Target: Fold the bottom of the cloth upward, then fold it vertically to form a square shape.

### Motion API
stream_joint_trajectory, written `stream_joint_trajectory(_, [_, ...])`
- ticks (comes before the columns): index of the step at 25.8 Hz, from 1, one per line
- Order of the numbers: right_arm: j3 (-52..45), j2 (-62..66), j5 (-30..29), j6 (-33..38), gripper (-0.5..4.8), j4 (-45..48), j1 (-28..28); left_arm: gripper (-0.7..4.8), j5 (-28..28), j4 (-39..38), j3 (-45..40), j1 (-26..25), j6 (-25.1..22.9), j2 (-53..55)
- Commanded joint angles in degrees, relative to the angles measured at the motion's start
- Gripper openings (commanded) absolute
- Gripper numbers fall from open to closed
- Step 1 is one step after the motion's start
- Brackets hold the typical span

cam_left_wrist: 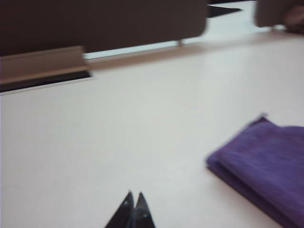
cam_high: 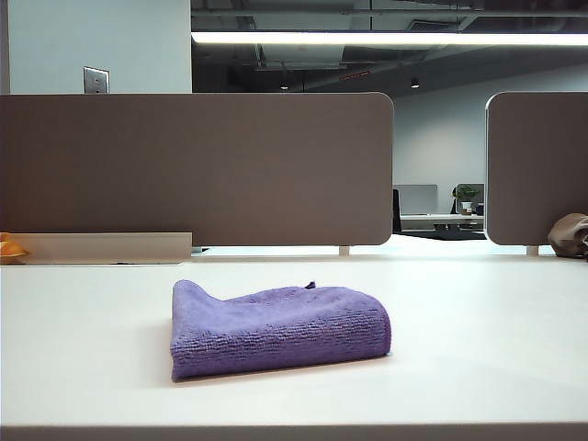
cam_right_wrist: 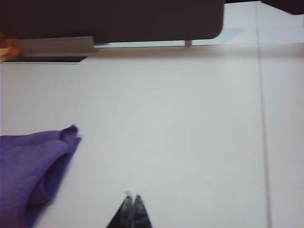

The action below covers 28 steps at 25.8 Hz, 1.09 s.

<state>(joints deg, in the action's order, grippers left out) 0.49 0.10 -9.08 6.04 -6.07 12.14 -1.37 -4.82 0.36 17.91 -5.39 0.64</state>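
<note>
The left pincer (cam_left_wrist: 133, 209) is closed, its tips pressed together over bare bench (cam_left_wrist: 118, 142), clear of the cloth (cam_left_wrist: 266, 166) off to one side. The right pincer (cam_right_wrist: 132, 211) is closed too, empty, with the cloth's (cam_right_wrist: 28, 171) folded edge nearby but apart from it. The cloth (cam_high: 276, 329) lies folded into a thick, roughly square pad near the middle of the bench (cam_high: 478, 349). Behind it stand grey partitions (cam_high: 197, 165), and a brown lump (cam_high: 570, 236) sits at the far right edge.
</note>
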Motion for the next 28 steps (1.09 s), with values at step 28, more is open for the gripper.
stream_joint_trajectory(28, [-0.02, 0.02, 0.15, -0.09, 0.00, -0.22, -13.90, -0.05, 0.02, 0.61, 0.07, -17.86, -0.13, -0.35])
